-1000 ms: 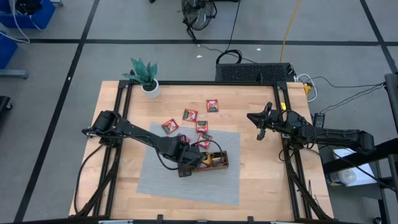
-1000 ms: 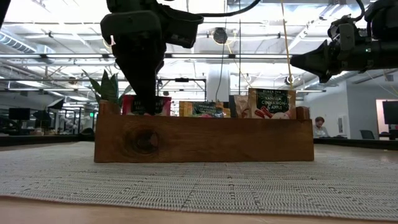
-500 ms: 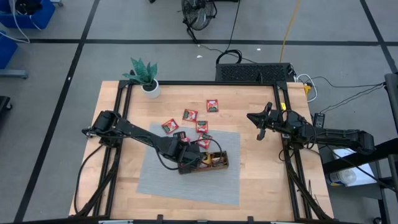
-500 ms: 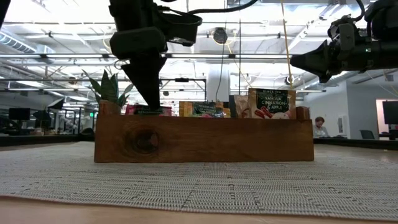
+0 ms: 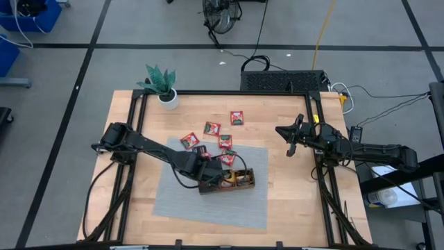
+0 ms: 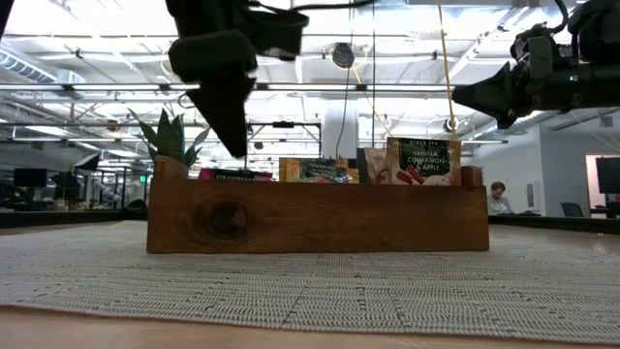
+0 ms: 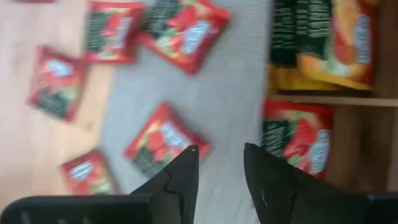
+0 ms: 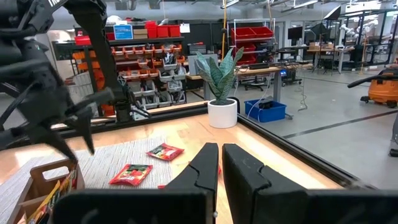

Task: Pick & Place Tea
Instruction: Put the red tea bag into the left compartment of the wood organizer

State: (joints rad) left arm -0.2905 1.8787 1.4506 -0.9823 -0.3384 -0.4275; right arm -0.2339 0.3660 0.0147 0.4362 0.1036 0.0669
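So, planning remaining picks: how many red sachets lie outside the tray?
6 red sachets, all between tray and plant; the left arm may hide others.

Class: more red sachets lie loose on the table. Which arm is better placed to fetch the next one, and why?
The left. Its hand hangs open above the tray, beside the loose red sachets. The right hand waits shut near the table's right edge, farther from them.

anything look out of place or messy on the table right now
Nothing is damaged or spilled. Several red tea sachets lie scattered at odd angles on the wood and the grey mat, outside the wooden tray, unsorted. The left gripper hangs over the tray's end compartment.
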